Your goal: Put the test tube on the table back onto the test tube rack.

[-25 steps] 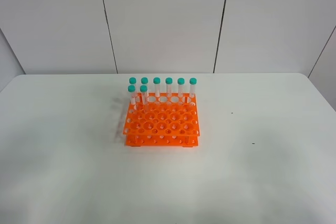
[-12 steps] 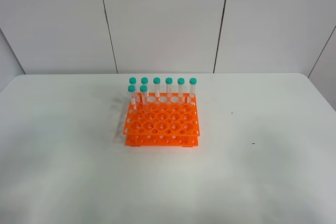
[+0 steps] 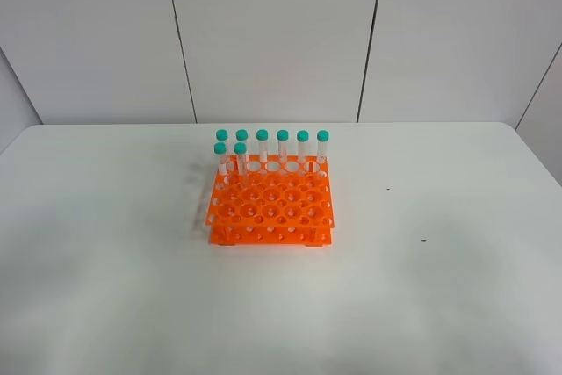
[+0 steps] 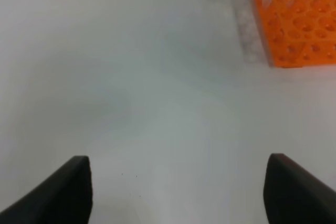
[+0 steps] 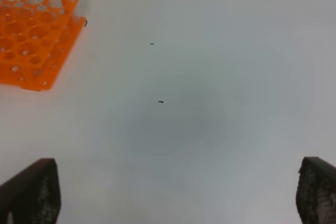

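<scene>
Eight teal-capped tubes (image 3: 262, 148) stand in the orange rack (image 3: 270, 209) — none lies loose on the table (image 3: 439, 287), so I judge the task finished. My left tool (image 4: 178, 192) and right tool (image 5: 178, 195) hang released — nothing to grasp next.

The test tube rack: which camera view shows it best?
The exterior high view: the whole orange test tube rack appears there, with eight teal-capped tubes standing along its far side. The left wrist view shows only one corner of it, blurred. The right wrist view shows one corner too, with tube bottoms.
</scene>
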`<state>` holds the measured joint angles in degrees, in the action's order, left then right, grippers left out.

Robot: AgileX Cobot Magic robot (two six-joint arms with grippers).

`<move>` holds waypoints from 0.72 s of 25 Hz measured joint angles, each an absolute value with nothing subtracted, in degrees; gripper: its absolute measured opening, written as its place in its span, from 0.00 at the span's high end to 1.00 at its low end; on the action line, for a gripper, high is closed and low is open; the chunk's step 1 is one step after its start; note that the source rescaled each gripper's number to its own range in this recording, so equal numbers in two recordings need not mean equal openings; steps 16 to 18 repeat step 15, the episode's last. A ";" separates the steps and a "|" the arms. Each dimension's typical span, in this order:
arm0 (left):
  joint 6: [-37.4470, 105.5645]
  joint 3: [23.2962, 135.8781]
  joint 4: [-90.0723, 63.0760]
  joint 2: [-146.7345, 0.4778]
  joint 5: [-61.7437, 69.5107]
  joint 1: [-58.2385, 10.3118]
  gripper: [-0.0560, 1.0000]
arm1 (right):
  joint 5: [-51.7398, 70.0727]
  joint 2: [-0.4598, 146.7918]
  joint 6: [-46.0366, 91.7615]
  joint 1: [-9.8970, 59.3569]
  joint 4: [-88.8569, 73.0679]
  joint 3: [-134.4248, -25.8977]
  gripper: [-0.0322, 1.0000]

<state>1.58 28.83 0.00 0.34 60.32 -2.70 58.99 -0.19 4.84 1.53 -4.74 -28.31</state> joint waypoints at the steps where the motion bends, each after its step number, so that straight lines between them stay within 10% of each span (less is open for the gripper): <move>1: 1.58 28.83 0.00 0.34 60.32 -2.58 0.06 | 58.99 -0.19 4.84 1.53 -4.74 -28.31 0.00; 18: 1.58 28.83 0.00 0.34 60.32 -1.50 0.06 | 58.99 -0.19 4.84 1.53 -4.74 -28.31 0.00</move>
